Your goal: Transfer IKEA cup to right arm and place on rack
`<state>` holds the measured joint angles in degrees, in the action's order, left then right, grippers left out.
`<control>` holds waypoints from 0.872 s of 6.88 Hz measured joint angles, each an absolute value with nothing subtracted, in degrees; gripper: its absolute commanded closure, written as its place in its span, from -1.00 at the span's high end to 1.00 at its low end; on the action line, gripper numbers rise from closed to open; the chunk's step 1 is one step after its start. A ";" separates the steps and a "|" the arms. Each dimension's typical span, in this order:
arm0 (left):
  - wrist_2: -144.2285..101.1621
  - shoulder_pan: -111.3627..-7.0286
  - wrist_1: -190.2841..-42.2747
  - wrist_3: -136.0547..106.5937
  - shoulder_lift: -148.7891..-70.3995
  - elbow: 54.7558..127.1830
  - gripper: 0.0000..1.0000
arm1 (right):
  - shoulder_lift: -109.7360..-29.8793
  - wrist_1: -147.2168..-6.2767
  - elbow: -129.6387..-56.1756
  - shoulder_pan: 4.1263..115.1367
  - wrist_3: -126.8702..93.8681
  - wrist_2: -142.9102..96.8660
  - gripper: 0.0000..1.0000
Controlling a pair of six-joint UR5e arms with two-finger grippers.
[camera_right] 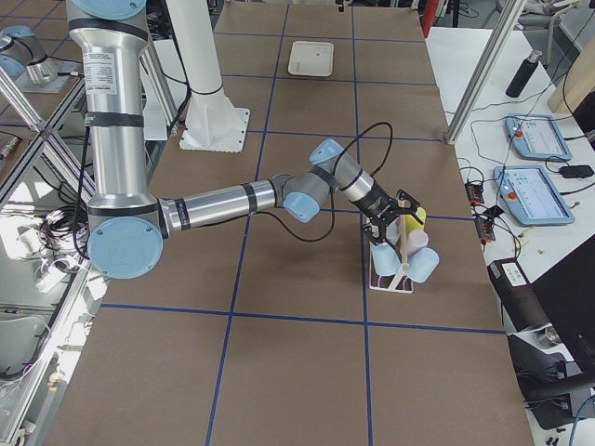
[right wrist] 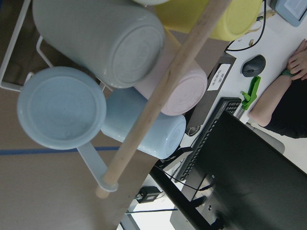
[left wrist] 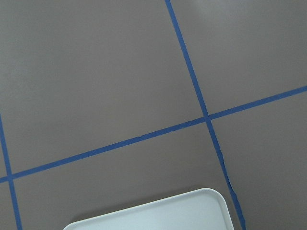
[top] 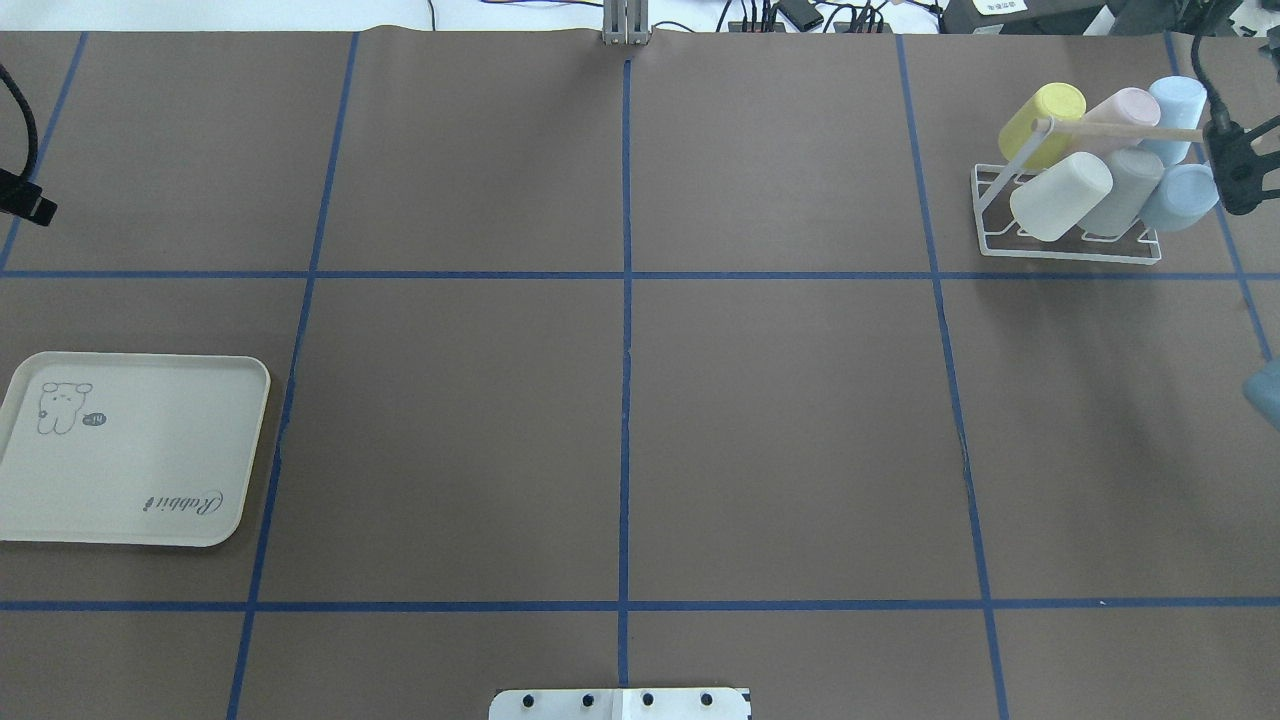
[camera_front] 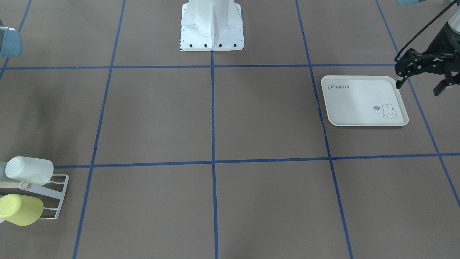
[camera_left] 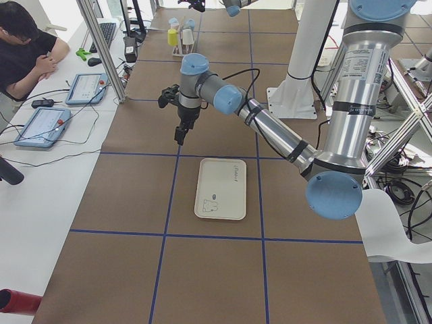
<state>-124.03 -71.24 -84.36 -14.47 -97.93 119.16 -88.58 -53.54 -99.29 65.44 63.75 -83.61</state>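
Pastel cups (right wrist: 96, 38) sit tilted on the rack (camera_front: 53, 193), your right gripper (top: 1238, 165) just beside it, wide open; left gripper (camera_front: 419, 86), well away, hangs spread, empty. Expect light, stiff, slick plastic; grip across the rim.

Left pincer (camera_front: 418, 86) agape, tips downward; right arm (camera_right: 214, 204) at full stretch, right pincer (camera_right: 394, 226) wide open.
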 measured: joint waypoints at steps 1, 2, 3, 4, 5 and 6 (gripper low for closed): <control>-123.94 -74.59 -84.03 -8.99 -97.92 117.82 1.00 | -88.65 -53.55 -97.82 68.50 55.12 -90.83 0.98; -123.88 -78.68 -83.85 -2.53 -97.89 115.51 1.00 | -88.76 -53.49 -96.01 71.11 46.41 -97.49 0.98; -123.87 -83.31 -83.83 4.42 -97.54 112.37 1.00 | -89.31 -53.47 -94.85 73.17 38.88 -102.82 0.98; -123.88 -88.45 -83.84 10.47 -96.88 108.75 1.00 | -90.15 -54.59 -94.34 75.16 31.67 -107.57 0.98; -123.88 -92.89 -83.86 13.67 -96.14 105.58 1.00 | -90.37 -58.40 -94.32 76.97 22.09 -112.32 0.98; -123.90 -96.06 -84.36 14.71 -93.95 103.43 1.00 | -90.05 -64.04 -94.54 78.89 13.12 -117.59 0.98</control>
<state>-123.90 -96.06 -84.36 14.71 -93.95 103.43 -90.05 -64.04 -94.54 78.89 13.12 -117.59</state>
